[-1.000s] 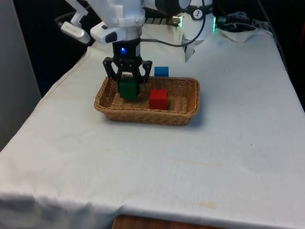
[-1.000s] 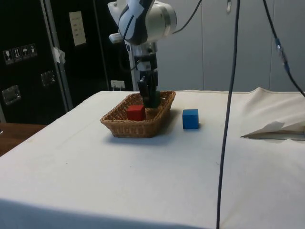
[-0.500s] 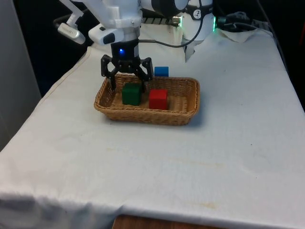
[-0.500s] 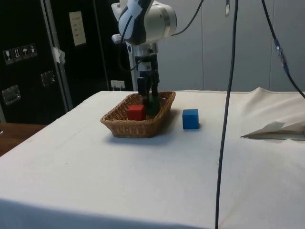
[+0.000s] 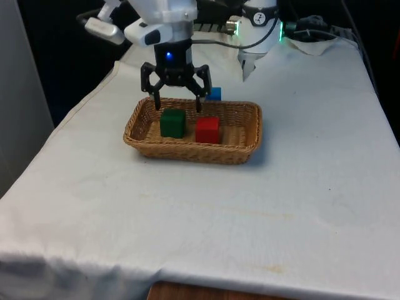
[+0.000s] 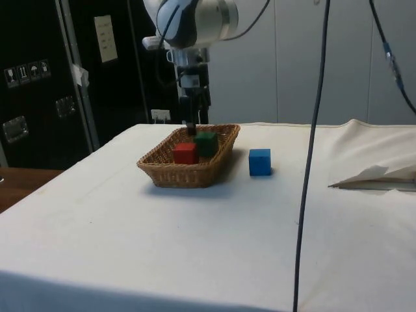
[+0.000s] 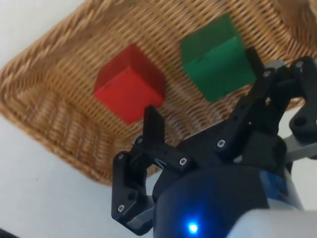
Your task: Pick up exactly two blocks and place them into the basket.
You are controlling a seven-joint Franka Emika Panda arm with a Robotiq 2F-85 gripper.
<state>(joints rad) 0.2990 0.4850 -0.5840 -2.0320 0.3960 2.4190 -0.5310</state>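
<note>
Basket [image 5: 240, 153] long axis runs across front view; green block [image 5: 172, 122] and red block [image 5: 207, 129] inside, side by side. Gripper [image 5: 176, 106] above, fingers spread, empty. Blue block [image 5: 214, 94] outside, behind basket.

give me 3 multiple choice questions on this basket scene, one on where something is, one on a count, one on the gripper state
1. Where is the blue block?
A. inside the basket
B. on the cloth outside the basket
C. in the gripper

2. How many blocks lie in the basket?
A. one
B. two
C. three

3. What state is the gripper in?
A. open and empty above the basket
B. shut on the green block
C. shut on the red block

Answers:
1. B, the side view shows it on the cloth beside the basket.
2. B, the green block and the red block sit side by side inside.
3. A, the fingers stand spread with nothing between them, above the green block.
</note>
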